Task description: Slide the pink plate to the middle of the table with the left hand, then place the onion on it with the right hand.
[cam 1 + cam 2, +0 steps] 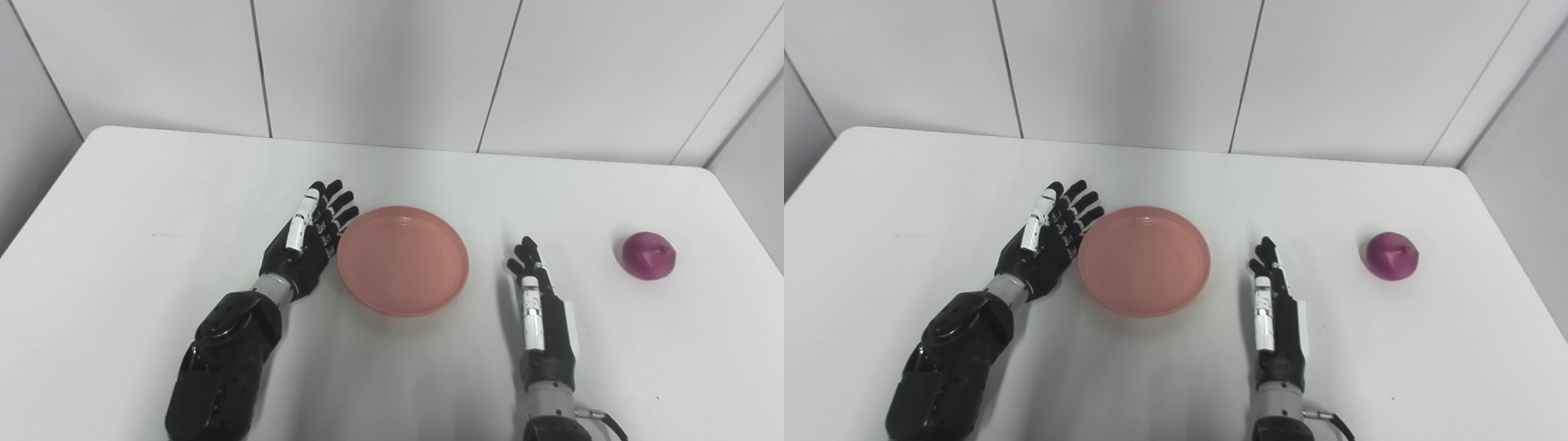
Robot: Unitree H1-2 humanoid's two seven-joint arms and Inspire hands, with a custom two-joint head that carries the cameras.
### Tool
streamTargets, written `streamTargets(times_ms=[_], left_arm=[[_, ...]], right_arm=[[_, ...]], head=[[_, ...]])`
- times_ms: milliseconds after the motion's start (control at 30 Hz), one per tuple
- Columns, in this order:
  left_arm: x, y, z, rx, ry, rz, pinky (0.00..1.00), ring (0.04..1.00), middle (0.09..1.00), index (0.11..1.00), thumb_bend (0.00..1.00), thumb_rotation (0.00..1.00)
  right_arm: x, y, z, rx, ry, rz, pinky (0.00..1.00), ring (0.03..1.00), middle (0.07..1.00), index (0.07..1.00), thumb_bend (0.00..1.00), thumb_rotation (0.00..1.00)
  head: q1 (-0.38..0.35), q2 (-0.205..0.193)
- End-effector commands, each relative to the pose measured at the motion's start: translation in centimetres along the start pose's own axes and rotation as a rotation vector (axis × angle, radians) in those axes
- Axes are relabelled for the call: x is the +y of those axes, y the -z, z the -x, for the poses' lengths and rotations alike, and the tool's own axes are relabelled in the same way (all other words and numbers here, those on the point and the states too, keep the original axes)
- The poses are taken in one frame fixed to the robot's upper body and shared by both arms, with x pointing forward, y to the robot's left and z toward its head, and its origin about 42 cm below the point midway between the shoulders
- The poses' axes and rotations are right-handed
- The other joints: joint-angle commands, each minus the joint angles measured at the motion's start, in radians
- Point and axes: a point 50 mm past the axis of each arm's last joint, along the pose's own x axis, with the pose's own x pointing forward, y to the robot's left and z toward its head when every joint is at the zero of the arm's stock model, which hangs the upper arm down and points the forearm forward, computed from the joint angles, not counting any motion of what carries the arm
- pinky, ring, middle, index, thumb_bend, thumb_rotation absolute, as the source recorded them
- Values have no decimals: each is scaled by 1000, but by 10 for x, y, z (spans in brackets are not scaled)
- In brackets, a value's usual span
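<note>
Black-and-white, the right hand (539, 306) lies nearest on the white table (153, 202), fingers straight and slightly apart, holding nothing. Beyond it, the pink plate (403, 260) sits mid-table with the left hand (309, 236), fingers spread and empty, just beside its left rim. The purple onion (648, 255) rests well apart, far right.

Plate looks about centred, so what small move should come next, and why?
Probably reach the right hand rightward toward the onion. The plate sits empty near the table's middle, the left hand is open beside its rim, and the onion lies apart, untouched, to the right hand's right.
</note>
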Motion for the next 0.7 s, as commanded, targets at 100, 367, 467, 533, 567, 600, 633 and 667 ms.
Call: streamTargets(times_ms=[100, 367, 467, 533, 567, 600, 633, 667], left_arm=[[-10, -4, 0, -7, 51, 4, 941, 950, 966, 959, 438, 1000], [-12, -4, 3, -11, 63, 0, 941, 951, 965, 959, 436, 1000], [-13, -5, 4, -15, 70, -13, 941, 954, 967, 962, 437, 1000], [-14, -5, 5, -20, 68, -16, 940, 954, 967, 960, 437, 1000], [-14, -5, 5, -23, 65, -18, 941, 954, 968, 959, 438, 1000], [-14, -5, 6, -25, 62, -19, 939, 953, 966, 956, 439, 1000], [-14, -5, 6, -29, 59, -21, 938, 953, 965, 955, 439, 1000], [-14, -5, 6, -32, 57, -22, 939, 954, 966, 958, 442, 1000]], right_arm=[[5, -14, -6, -41, 12, -9, 969, 909, 928, 940, 229, 1000], [5, -14, -6, -43, 8, -6, 968, 911, 928, 943, 227, 1000], [5, -14, -6, -41, 9, -3, 965, 909, 926, 938, 241, 1000], [5, -14, -6, -42, 7, -4, 962, 909, 925, 939, 244, 1000], [5, -14, -6, -42, 9, -6, 963, 908, 925, 939, 248, 1000], [5, -14, -6, -42, 11, -7, 962, 906, 923, 938, 249, 1000], [5, -14, -6, -43, 13, -6, 961, 905, 922, 938, 249, 1000], [5, -14, -6, -44, 14, -5, 962, 907, 924, 936, 244, 1000]], head=[[-3, 2], [-11, 5], [-21, 5], [-24, 4], [-26, 3], [-26, 3], [-30, 3], [-30, 3]])
